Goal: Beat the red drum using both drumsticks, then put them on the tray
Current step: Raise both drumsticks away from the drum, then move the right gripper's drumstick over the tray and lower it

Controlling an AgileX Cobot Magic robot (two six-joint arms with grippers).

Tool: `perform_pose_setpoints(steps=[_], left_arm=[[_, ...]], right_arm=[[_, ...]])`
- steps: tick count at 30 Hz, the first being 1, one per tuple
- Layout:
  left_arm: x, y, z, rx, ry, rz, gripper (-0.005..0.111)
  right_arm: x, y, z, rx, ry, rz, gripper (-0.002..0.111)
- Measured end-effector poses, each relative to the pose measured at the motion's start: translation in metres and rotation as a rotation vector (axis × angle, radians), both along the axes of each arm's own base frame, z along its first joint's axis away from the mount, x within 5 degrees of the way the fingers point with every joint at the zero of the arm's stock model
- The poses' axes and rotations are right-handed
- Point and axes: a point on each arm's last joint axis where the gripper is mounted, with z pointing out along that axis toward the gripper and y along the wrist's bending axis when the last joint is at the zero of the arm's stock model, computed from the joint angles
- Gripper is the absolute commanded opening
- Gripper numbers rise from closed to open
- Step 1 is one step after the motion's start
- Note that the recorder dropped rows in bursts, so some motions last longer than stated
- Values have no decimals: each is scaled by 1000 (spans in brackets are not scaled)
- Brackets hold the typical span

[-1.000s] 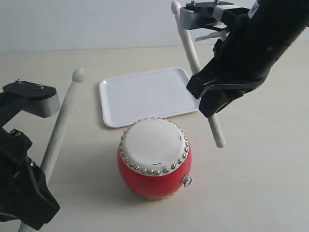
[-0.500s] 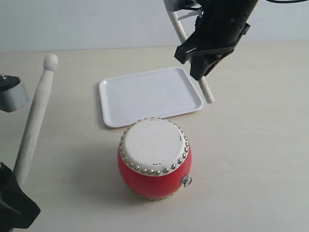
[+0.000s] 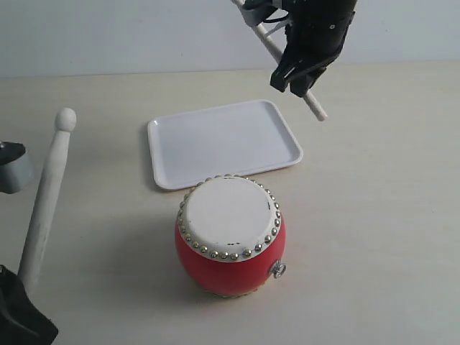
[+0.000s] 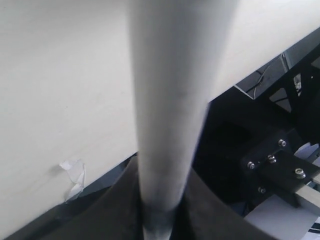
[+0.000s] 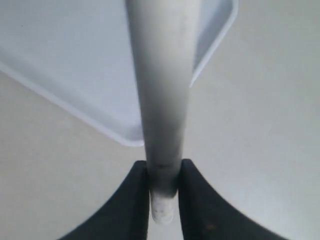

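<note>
The red drum (image 3: 230, 241) stands upright on the table with its cream head up and nothing touching it. Behind it lies the white tray (image 3: 223, 142), with nothing on it. My right gripper (image 3: 296, 77) hangs high over the tray's far right corner, shut on a drumstick (image 3: 313, 106) that slants down to the right. The right wrist view shows that drumstick (image 5: 162, 90) pinched between the jaws of the gripper (image 5: 164, 200) above the tray's (image 5: 60, 50) corner. At the far left my left gripper (image 3: 20, 298) is shut on the other drumstick (image 3: 47, 190), rounded tip up; the left wrist view shows this drumstick (image 4: 170, 100) in the gripper (image 4: 160, 220).
The pale tabletop (image 3: 374, 215) stretches round the drum and tray, with a light wall behind. The left wrist view shows the table's edge, a scrap of tape (image 4: 75, 172) on it, and a dark metal frame (image 4: 272, 160) beyond.
My right gripper has swung back from beside the drum to above the tray's far right corner, carrying its drumstick. The left arm has drawn off to the left with its stick.
</note>
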Motion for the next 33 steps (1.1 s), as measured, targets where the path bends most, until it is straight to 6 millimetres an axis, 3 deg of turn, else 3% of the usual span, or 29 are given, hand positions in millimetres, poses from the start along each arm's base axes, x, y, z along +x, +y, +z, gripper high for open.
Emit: perform_pose_setpoints(steps=[14,20,24,33], left_arm=[[5,-8,3,-93,-39,43,0],[7,-9,4,-115,-76,29,0],[8,-9,3,-114,-93,1,0],[-5,3,-31,-9,6,-25,0]], right_arm=[[33,14,-15,-80,-312,470,0],[44,12,-41,-271,-317,595,0],[43,21,-59,-314,-284,636,0],[31,56,-66,-297,-326,714,0]])
